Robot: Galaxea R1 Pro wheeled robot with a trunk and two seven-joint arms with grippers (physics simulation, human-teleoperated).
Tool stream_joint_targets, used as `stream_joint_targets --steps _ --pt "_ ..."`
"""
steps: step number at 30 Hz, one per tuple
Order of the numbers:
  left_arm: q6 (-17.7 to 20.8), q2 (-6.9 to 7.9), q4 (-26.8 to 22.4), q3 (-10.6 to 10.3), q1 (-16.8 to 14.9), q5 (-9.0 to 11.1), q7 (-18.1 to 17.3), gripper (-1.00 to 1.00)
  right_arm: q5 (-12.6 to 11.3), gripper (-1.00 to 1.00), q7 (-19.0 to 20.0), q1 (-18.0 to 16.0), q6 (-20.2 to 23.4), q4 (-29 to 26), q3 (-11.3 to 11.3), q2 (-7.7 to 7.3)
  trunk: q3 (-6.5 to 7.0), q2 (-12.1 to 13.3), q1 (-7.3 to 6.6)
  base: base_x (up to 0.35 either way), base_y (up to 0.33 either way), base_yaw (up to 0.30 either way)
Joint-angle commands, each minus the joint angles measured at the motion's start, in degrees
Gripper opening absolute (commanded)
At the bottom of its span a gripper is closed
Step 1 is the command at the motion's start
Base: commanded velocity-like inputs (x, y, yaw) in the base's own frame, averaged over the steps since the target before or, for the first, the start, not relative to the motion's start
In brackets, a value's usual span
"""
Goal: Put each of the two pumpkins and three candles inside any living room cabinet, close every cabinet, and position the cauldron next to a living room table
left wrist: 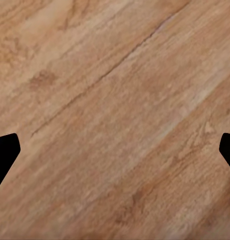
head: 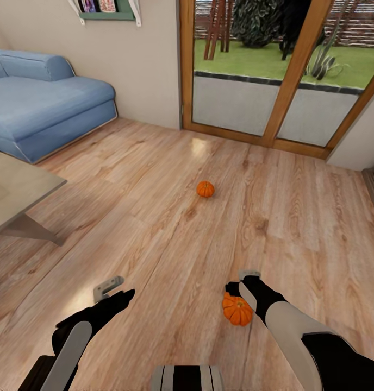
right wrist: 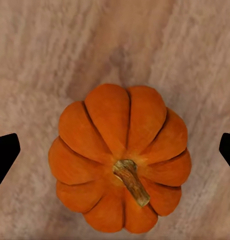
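The small ribbed orange pumpkin point(right wrist: 120, 160) on the wooden floor point(head: 170, 228) is below the right gripper's point(right wrist: 115, 150) spread fingers; centring is advised before closing. The left gripper point(left wrist: 115, 150) is likewise spread.

— What was the floor point(head: 154, 217) like?
— Warm wood planks with strong grain, running across the whole room. A pale patch of glare point(head: 200, 145) lay on them at twelve o'clock, just in front of the glass.
— And the furniture?
— A blue sofa point(head: 45, 103) sat at ten o'clock against a plain cream wall point(head: 138, 70). A green shelf point(head: 108, 13) on white brackets hung at eleven o'clock. The corner of a grey table point(head: 13, 190) came in at nine o'clock.
— Windows?
— A wood-framed glass door point(head: 236, 103) stood from twelve to two o'clock, with a sunlit lawn point(head: 252, 60) and dark shrubs beyond it
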Motion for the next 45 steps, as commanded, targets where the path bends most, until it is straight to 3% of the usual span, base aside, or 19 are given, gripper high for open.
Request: stream_joint_targets --steps 1,9,16,20,25,37,45 --pt "0.0 0.05 -0.1 -0.1 0.0 0.6 0.6 1.00 -0.6 1.00 -0.4 0.0 0.3 -0.1 0.3 -0.01 -0.27 0.0 0.01 0.000 0.000 0.000" --pt "0.0 0.05 -0.1 -0.1 0.0 0.6 0.6 1.00 -0.6 1.00 -0.4 0.0 0.2 0.0 0.3 -0.04 -2.04 -0.1 0.22 0.000 0.000 0.000" --pt "0.1 0.53 -0.1 0.1 0.0 0.6 0.6 1.00 -0.6 1.00 -0.4 0.0 0.1 0.0 0.3 -0.04 -2.04 -0.1 0.22 0.000 0.000 0.000" --pt "0.1 0.57 -0.1 0.8 0.0 0.6 0.6 1.00 -0.6 1.00 -0.4 0.0 0.1 0.0 0.3 -0.04 -2.93 -0.2 0.32 0.000 0.000 0.000" --pt "0.1 0.58 -0.1 1.0 0.0 0.6 0.6 1.00 -0.6 1.00 -0.4 0.0 0.1 0.0 0.3 -0.04 -2.93 -0.2 0.32 0.000 0.000 0.000" --pt "0.1 0.58 -0.1 1.0 0.0 0.6 0.6 1.00 -0.6 1.00 -0.4 0.0 0.1 0.0 0.3 -0.04 -4.48 -0.3 0.50 0.000 0.000 0.000" --pt "0.1 0.58 -0.1 1.0 0.0 0.6 0.6 1.00 -0.6 1.00 -0.4 0.0 0.1 0.0 0.3 -0.04 -4.48 -0.3 0.50 0.000 0.000 0.000"
